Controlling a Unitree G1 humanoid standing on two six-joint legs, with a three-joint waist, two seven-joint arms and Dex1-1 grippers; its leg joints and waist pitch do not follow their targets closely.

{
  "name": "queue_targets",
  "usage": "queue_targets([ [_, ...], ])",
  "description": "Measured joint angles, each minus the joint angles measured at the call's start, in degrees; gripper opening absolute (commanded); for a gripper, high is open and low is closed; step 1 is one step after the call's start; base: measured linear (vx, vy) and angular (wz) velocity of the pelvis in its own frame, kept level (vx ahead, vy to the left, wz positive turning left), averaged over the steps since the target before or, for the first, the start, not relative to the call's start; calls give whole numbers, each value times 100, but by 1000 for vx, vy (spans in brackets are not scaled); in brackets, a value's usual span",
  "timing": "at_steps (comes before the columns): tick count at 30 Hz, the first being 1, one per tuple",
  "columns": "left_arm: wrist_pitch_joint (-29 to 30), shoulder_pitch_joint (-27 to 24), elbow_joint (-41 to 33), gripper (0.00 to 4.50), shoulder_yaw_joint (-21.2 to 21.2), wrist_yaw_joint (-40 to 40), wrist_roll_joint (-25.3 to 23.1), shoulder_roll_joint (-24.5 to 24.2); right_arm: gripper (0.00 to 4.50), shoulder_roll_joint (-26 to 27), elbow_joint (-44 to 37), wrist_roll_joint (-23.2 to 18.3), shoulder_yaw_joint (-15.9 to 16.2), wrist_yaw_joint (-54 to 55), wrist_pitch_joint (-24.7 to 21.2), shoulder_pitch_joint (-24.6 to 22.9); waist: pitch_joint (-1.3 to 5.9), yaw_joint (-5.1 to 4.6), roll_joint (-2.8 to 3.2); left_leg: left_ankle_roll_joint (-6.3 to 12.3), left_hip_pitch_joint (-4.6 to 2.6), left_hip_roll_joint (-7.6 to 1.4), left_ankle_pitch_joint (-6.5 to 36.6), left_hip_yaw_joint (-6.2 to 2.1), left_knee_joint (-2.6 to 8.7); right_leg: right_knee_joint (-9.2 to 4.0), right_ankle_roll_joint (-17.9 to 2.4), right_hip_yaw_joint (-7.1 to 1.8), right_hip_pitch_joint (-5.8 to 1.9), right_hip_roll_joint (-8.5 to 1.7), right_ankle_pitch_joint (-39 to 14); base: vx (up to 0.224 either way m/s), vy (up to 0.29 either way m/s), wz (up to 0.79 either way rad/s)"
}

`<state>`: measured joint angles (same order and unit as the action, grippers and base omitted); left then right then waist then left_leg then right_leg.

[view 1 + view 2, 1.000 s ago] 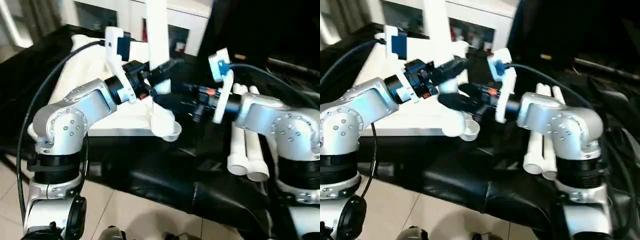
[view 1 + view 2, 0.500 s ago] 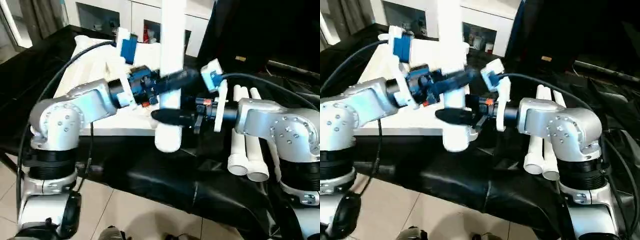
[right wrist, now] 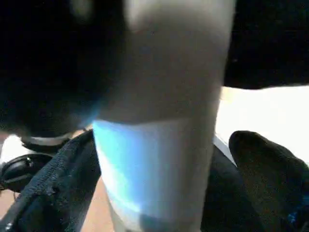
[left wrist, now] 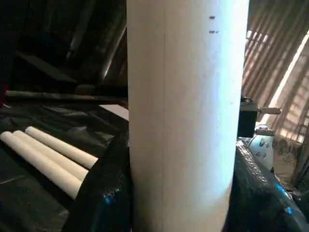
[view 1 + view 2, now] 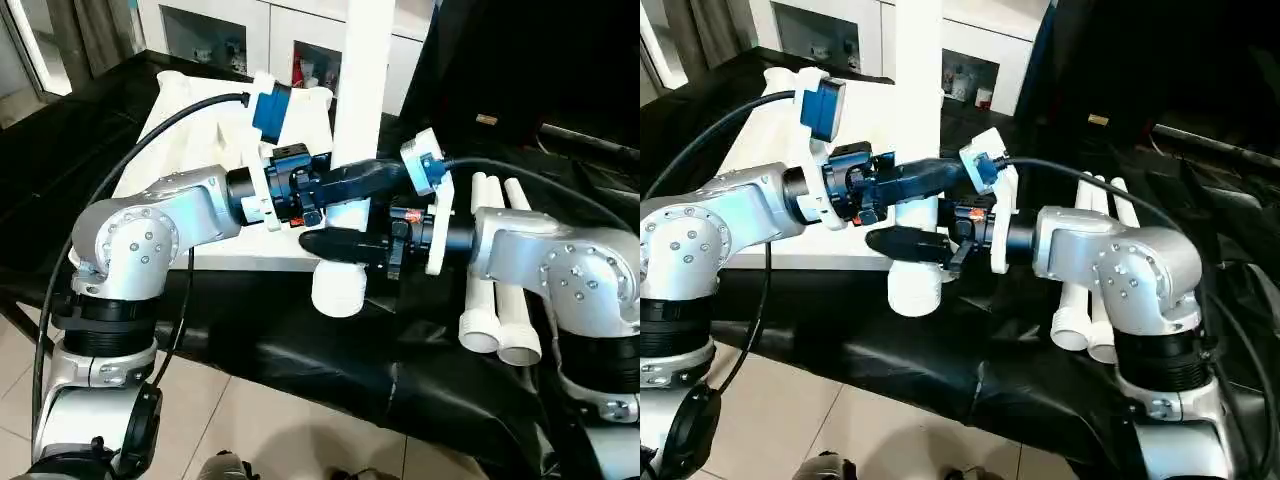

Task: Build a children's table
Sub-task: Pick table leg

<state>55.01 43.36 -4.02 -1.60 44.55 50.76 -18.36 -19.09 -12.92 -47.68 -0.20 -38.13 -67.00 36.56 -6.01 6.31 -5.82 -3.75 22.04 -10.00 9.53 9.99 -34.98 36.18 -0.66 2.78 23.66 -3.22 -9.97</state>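
so the leg [image 5: 358, 120] just swung up from tilted to upright, left gripper [image 5: 372, 180] clamped round it, right gripper [image 5: 335, 243] gaping just below, wide end hanging near the top's [image 5: 190, 110] 5 o'clock corner socket, basically ready to seat.

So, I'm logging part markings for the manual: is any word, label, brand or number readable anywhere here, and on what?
None can be read.
Tall white plastic tube leg: a few tiny dark specks near one end, too small to read.
Small pale tag on the black cloth: too small to read.
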Motion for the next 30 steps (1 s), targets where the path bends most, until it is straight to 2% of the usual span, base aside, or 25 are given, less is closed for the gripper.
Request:
queue_targets([
  [8,-8,0,1,191,29,103,-86,-39,352,6,-45,-30,9,3,0,-92,0,13,0,0,0,0,0,0,0,0,-2,0,-1,0,1,0,0,0],
  [11,-8,0,1,191,31,131,-88,-46,316,5,-46,-32,15,-4,0,-99,0,13,0,0,0,0,0,0,0,0,-2,1,-1,0,2,0,0,0],
  [14,-8,-1,-1,191,32,140,-88,-44,305,-13,-48,-32,18,-51,0,-112,0,13,-1,0,0,0,0,0,-1,0,-2,1,-1,0,2,0,0,0],
  [16,-8,-1,-2,191,32,140,-88,-35,274,-23,-51,-32,21,-66,0,-124,1,12,-1,0,0,0,0,0,0,0,-2,1,-1,0,2,0,0,0],
  [19,-7,-1,-2,191,32,140,-88,-15,268,-26,-58,-69,42,-113,9,-128,2,13,-3,0,0,0,0,0,0,0,-1,1,-1,0,3,0,0,0],
  [22,-6,-1,-2,191,31,139,-88,-14,229,-41,-58,-73,59,-114,11,-132,5,13,-7,0,0,0,0,0,-1,0,-1,1,-1,0,2,0,0,0],
  [26,3,-1,-3,191,23,134,-88,-2,199,-46,-101,-87,71,-124,22,-146,20,14,-30,0,0,-1,0,-1,0,0,0,2,-1,0,2,0,0,0],
  [30,12,-4,-19,191,28,137,-88,-2,194,-55,-168,-63,76,-123,32,-179,43,13,-63,0,-1,-1,0,-1,-1,0,0,2,-1,0,2,0,0,0],
])
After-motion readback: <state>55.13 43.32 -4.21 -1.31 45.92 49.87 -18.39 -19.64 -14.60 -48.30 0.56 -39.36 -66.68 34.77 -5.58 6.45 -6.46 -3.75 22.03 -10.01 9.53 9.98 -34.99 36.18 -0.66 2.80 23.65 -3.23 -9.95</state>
